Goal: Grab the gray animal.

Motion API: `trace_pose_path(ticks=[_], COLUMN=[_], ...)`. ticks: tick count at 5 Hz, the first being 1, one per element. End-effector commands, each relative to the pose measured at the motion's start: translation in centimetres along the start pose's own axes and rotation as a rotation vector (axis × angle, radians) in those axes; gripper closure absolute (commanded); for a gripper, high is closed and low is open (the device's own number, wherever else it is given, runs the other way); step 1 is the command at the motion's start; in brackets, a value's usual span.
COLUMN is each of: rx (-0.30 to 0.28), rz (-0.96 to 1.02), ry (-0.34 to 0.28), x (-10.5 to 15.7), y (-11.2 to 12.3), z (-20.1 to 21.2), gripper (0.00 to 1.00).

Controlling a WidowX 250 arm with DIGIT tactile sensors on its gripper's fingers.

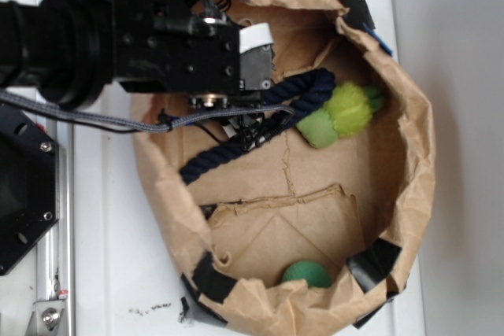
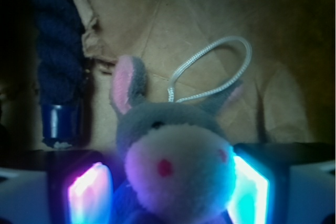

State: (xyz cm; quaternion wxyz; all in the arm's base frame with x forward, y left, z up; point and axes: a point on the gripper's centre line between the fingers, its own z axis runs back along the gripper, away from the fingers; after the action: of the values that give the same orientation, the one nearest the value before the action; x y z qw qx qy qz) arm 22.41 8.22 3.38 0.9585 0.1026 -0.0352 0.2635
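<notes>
Between the glowing fingers (image 2: 89, 192) of the gripper (image 2: 168, 190), at six o'clock in the wrist view, sits the gray animal (image 2: 176, 169), grasped; navy rope (image 2: 58, 61) lies at ten o'clock.

Exterior view: evenly and brightly lit from above, the white table (image 1: 110, 273) close to overexposed and nearly featureless; soft shadow pools inside the brown paper bag (image 1: 409, 155) along its upper wall, beneath the black arm (image 1: 118, 33). Focus is slightly soft, with compression blockiness on edges. Wrist view: dim overall, darkening to near black at the left and right borders; the chief light is a blue-to-magenta glow from the two fingers (image 2: 89, 192), which tints the face of the gray animal (image 2: 178, 161). The navy rope (image 2: 58, 51) is blurred and underexposed.
</notes>
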Motion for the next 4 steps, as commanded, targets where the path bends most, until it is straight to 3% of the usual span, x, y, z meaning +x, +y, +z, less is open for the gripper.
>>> trace_pose_path(ticks=[1,4], rx=[-0.014,-0.053], rz=[-0.022,-0.015], ry=[-0.027,-0.018], x=[0.5,1.2], y=[0.6,0.6], z=[1.0,2.9], gripper=[1.00,1.00])
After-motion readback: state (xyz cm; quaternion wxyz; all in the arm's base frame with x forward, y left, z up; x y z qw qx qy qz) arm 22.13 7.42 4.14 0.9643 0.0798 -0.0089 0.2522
